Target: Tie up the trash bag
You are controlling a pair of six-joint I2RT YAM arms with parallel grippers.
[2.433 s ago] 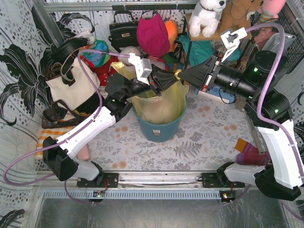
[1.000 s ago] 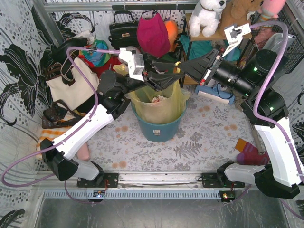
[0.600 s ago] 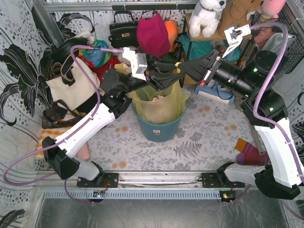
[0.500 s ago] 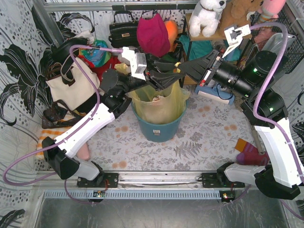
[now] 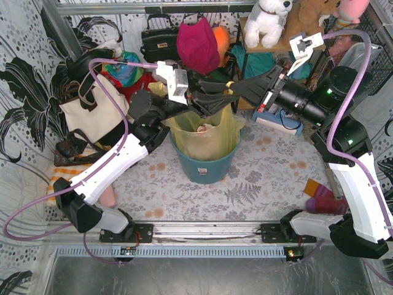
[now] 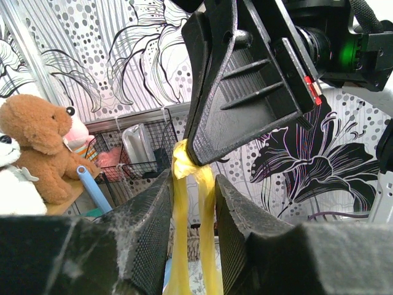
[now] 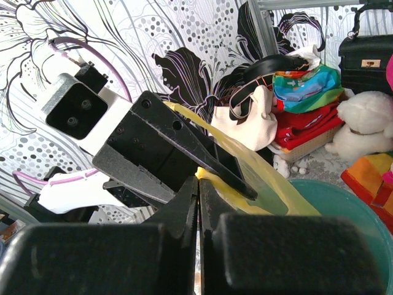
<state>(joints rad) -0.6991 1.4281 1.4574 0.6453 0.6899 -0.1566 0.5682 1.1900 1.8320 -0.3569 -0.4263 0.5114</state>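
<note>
The trash bag [image 5: 206, 138], thin yellow plastic, sits in the teal bucket [image 5: 202, 169] at the table's middle, with crumpled paper showing inside. Its top is drawn up into strands. My right gripper [image 5: 232, 92] is shut on the tip of a yellow strand, seen pinched at its fingertips [image 7: 198, 181]. My left gripper [image 5: 212, 98] meets it from the left. In the left wrist view its jaws [image 6: 193, 184] stand apart, with two strands of the trash bag [image 6: 207, 233] running down between them. The right gripper's finger [image 6: 245, 80] hangs just above.
A cream tote bag [image 5: 92, 110] leans at the left. A black handbag [image 5: 158, 40], a magenta cloth item [image 5: 198, 43] and a white plush toy [image 5: 267, 21] crowd the back. A purple and orange object [image 5: 319, 200] lies at the right near my right arm.
Since the earliest frame both grippers have risen and shifted back, drawing the bag's top upward. Over the last second the left jaws have narrowed slightly round the strands.
</note>
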